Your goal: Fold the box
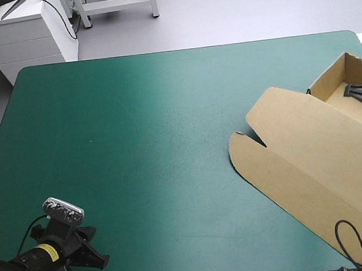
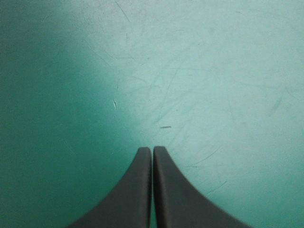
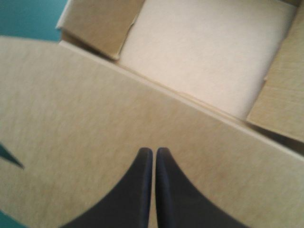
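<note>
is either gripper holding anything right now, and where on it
Nothing is held, it seems. The left gripper is shut over bare teal-green cover; the right gripper is shut above the flat lid of the box, gripping no board.

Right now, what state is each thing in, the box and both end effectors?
Box: open tray, walls raised, lid lying flat.
Left end effector: shut, empty, over the bare teal-green cover.
Right end effector: shut, holding nothing, over the lid.
</note>
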